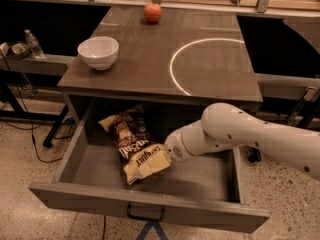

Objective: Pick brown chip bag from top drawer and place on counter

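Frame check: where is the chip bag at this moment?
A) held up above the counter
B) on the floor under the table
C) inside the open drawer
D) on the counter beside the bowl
C: the chip bag lies on the bottom of the open drawer, with the pincer down in the drawer at the bag's right edge.

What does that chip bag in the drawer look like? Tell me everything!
The brown chip bag looks crinkly and shiny. It is dark brown in the middle, with tan-yellow ends and white writing. It lies slanted on the grey floor of the open top drawer, with one end toward the back-left and the other toward the front. The robot's claw is at the right side of the front end and seems to touch it.
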`<control>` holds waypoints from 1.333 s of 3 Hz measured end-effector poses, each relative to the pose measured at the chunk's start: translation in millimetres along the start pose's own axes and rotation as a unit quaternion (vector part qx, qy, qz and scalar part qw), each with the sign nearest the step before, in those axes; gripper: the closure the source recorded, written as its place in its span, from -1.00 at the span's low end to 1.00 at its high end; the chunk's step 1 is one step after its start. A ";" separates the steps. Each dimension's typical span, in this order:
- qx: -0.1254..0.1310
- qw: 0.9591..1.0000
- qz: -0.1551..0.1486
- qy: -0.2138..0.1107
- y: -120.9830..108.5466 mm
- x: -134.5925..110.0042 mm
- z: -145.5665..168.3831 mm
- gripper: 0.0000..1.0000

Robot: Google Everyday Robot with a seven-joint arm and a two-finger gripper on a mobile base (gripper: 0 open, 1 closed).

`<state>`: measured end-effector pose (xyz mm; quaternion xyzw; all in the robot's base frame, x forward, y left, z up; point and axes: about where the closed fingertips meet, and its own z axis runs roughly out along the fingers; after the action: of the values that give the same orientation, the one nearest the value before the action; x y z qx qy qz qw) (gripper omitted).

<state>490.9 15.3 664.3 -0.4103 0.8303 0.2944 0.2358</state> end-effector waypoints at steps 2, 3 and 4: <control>0.016 0.999 -0.010 -0.030 -20.6 -22.9 35.5 -1.00; 0.031 0.999 -0.015 -0.027 -33.6 -11.2 45.3 -0.52; 0.040 0.998 -0.029 -0.034 -35.8 -6.2 36.4 0.10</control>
<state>529.1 25.9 631.5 -0.4145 0.8204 0.2676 0.2888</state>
